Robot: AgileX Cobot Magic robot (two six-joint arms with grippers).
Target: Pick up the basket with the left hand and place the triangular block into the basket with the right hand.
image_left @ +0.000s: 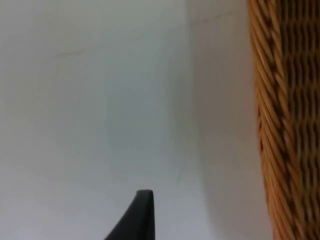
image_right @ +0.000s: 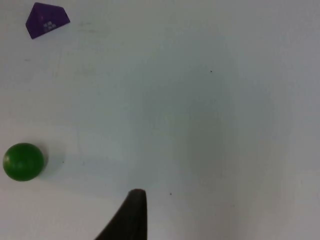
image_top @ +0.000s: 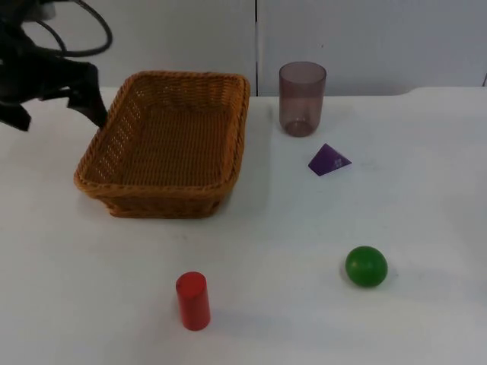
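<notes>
Red cylinder (image_top: pixel 193 300) foremost; left hand (image_top: pixel 90 103) nears basket (image_top: pixel 169 137).
Its spread is wide. Next: clamp the rim; pyramid (image_top: pixel 329 160) untouched.

Left gripper (image_top: pixel 90 103) jaws open

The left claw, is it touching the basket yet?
Cannot tell. In the top view the left claw sits right at the basket rim's left side, while the left wrist view shows white table between one fingertip and the wicker wall.
</notes>
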